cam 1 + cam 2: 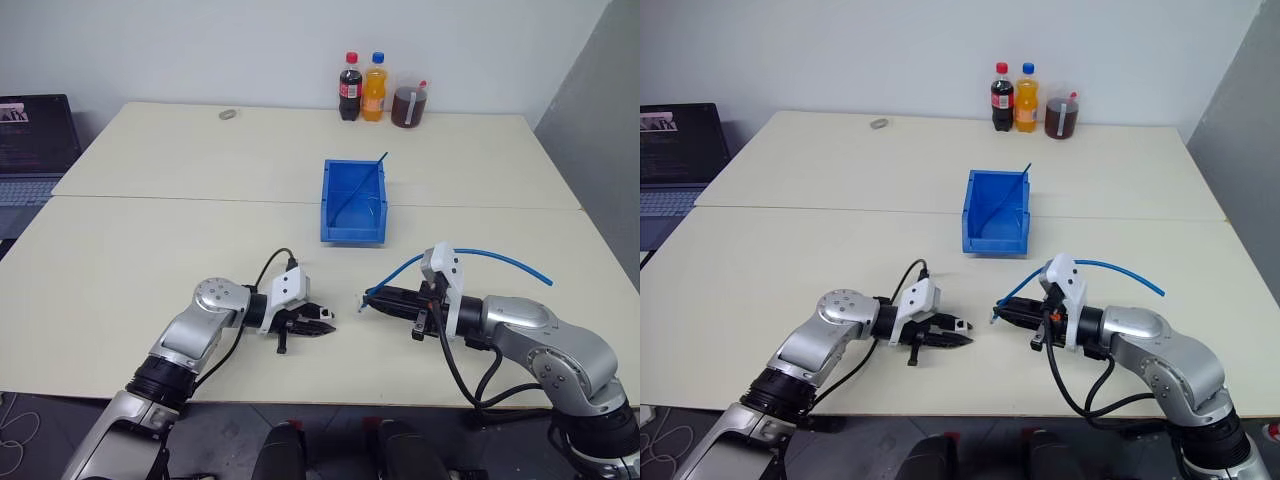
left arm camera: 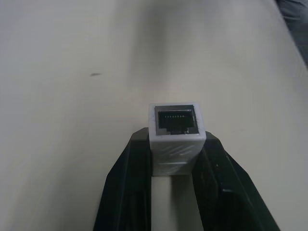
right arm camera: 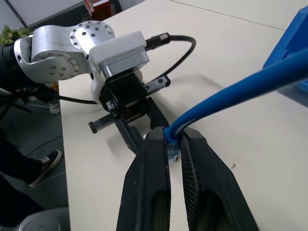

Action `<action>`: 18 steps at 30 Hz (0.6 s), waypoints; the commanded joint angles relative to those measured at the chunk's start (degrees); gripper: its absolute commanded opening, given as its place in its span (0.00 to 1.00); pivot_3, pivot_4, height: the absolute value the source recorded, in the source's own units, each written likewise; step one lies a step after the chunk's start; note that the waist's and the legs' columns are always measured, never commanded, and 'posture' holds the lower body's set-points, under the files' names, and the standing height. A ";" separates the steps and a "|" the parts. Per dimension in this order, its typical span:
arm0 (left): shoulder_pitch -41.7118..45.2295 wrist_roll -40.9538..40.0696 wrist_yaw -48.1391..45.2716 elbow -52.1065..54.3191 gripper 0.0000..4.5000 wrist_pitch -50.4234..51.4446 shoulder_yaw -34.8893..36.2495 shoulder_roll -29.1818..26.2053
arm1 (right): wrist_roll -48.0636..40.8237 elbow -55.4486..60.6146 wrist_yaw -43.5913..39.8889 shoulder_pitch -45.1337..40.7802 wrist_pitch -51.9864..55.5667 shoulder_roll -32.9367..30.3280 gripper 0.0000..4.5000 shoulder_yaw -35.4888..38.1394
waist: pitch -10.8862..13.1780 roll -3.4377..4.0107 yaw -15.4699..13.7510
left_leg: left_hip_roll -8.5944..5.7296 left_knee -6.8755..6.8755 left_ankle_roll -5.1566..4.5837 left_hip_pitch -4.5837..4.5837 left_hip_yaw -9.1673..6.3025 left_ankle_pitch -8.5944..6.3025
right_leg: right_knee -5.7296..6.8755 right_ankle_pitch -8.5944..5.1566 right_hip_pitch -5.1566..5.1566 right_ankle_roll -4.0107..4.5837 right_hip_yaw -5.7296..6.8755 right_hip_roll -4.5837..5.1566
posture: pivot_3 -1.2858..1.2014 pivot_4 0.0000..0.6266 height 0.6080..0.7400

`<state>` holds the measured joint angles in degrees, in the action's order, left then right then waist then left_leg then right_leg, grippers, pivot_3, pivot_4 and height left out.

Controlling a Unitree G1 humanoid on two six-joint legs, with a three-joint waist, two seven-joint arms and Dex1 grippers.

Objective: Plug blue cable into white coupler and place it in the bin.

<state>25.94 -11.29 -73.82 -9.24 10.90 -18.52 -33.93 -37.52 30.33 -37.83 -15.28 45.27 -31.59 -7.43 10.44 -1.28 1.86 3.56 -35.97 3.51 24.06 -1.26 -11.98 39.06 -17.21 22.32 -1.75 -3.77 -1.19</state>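
Note:
My left gripper hovers low over the table's near middle and points toward the right arm. It is shut on the white coupler, whose dark socket face looks up toward the wrist camera. My right gripper faces it across a small gap and is shut on the plug end of the blue cable. The cable arcs up over that wrist and trails off to the right. In the right wrist view the cable enters between the fingers, with the left gripper just beyond. The bin stands farther back at the table's centre.
A thin dark straight cable leans inside the bin. At the back edge stand a cola bottle, an orange bottle and a brown drink cup. A small grey object lies back left. An open laptop sits far left.

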 commanded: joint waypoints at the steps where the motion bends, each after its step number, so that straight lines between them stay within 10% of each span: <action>1: 1.21 2.55 -2.09 -3.15 0.18 -3.30 -2.13 0.43 | 2.97 -0.17 -0.87 -3.26 -4.04 1.87 0.01 -2.60 | 0.00 0.00 0.01 | 0.00 0.00 0.00 0.00 0.01 0.00 | 0.00 0.00 0.00 0.00 -0.01 0.00 | 0.52 0.24 1.00; 18: 1.89 4.71 -4.46 -8.00 0.18 -8.26 -2.93 1.69 | 21.23 -14.12 -10.14 -9.38 -19.31 4.42 0.01 -16.96 | -0.04 -0.01 -0.20 | 0.00 -0.07 0.00 -0.09 0.00 0.00 | 0.05 0.09 -0.07 0.15 0.00 -0.01 | 0.52 0.24 1.00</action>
<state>29.13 -8.51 -77.65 -16.28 2.20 -19.80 -32.22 -17.38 16.00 -47.09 -23.96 27.68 -26.99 -23.94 10.40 -1.29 1.66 3.56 -36.04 3.51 23.97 -1.26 -11.98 39.11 -17.12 22.25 -1.59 -3.77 -1.20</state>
